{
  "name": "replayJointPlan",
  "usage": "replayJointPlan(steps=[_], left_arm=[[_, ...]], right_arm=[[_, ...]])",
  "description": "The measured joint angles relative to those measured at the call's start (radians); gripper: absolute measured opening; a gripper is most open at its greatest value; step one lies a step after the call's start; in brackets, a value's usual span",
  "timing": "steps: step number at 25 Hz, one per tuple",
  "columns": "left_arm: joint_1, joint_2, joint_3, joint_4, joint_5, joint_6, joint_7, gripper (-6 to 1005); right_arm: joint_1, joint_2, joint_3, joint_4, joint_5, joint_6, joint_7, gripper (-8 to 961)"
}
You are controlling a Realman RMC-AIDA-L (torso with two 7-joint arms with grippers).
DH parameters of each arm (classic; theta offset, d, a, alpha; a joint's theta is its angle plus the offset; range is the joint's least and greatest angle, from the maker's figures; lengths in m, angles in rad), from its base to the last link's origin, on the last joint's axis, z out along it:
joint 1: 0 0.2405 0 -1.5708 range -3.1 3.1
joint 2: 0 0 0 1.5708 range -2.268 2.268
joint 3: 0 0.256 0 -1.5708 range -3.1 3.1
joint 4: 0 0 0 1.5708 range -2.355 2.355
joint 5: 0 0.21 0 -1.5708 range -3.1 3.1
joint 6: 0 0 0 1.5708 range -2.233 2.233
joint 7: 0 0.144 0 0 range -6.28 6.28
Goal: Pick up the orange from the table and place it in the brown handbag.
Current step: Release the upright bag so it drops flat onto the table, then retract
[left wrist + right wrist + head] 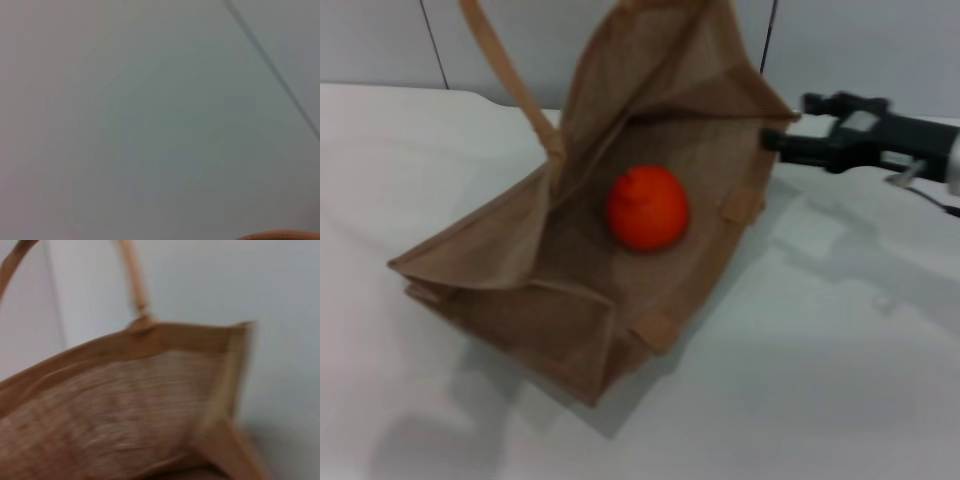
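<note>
- Head view: the orange [647, 207] lies inside the brown handbag [520, 290]; the right gripper [772, 137], fingers spread, sits just right of its rim.
- Risk: the propped-open bag could collapse or tip, rolling the orange out.

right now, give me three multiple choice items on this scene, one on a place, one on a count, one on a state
1. Where is the round bright orange-red fruit?
A. on the bare white tabletop
B. inside the tan-brown jute handbag
C. in the right tool

2. How many oranges show?
A. one
B. two
C. three

3. How does the handbag lie?
A. folded shut
B. hanging clear of the table
C. resting on the table, mouth open

Answers:
1 B: the head view shows the fruit on the tan-brown jute handbag's inner wall.
2 A: only one fruit is in view.
3 C: the bag's base sits on the white tabletop and its opening gapes; the black right tool is at the rim beside it.
</note>
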Motion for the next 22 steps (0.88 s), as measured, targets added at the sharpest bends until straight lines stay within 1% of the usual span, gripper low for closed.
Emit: replayJointPlan(steps=[2, 5, 8, 12, 17, 22], left_arm=[[0.024, 0.000, -0.005, -0.002, -0.002, 0.035, -0.012, 116], [0.045, 0.000, -0.004, -0.018, -0.006, 0.072, -0.019, 114], [0.048, 0.000, -0.004, -0.041, -0.006, 0.090, -0.023, 115], [0.050, 0.000, 0.005, -0.083, -0.002, 0.134, -0.031, 123], [0.044, -0.001, 0.020, -0.131, -0.002, 0.187, -0.050, 300], [0.031, -0.001, 0.074, -0.176, -0.005, 0.268, -0.075, 514]], right_arm=[[-0.030, -0.003, 0.043, 0.013, -0.001, 0.011, 0.000, 895], [-0.056, -0.009, 0.095, 0.017, -0.002, 0.024, 0.000, 895], [-0.066, -0.011, 0.115, 0.016, -0.004, 0.024, 0.000, 895], [-0.069, -0.011, 0.116, 0.012, -0.004, 0.016, 0.000, 895], [-0.069, -0.012, 0.117, 0.007, -0.005, 0.013, 0.000, 895], [-0.071, -0.012, 0.129, 0.005, -0.005, 0.013, 0.001, 895]])
